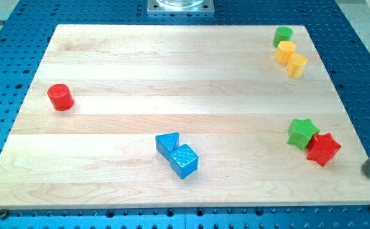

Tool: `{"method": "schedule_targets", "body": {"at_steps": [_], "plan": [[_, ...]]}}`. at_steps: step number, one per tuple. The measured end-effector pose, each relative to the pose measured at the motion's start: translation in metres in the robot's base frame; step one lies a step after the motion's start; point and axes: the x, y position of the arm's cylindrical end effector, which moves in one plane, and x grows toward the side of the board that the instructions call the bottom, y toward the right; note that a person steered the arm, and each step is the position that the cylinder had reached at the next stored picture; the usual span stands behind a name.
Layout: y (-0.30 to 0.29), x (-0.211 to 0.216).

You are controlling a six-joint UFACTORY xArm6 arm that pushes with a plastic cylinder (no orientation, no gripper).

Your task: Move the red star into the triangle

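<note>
The red star (323, 149) lies near the board's right edge, low in the view, touching the green star (302, 132) on its upper left. The blue triangle (167, 142) lies at the lower middle, far to the left of the red star, with a blue cube (184, 160) touching its lower right. My tip (368, 172) shows as a dark rod end at the view's right edge. It is just right of the red star, apart from it, over the rim of the board at its right edge.
A red cylinder (60, 97) stands at the left. A green cylinder (283, 35) and two yellow blocks (285, 51) (296, 65) cluster at the top right. The wooden board (172, 70) lies on a blue perforated table (6, 38).
</note>
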Motion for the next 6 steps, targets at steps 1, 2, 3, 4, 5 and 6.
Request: {"method": "schedule_targets", "body": {"at_steps": [1, 2, 3, 4, 5, 6], "plan": [[-0.045, -0.041], [-0.117, -0.063], [-0.122, -0.031], [-0.195, -0.057], [-0.263, -0.101], [-0.213, -0.068]]}}
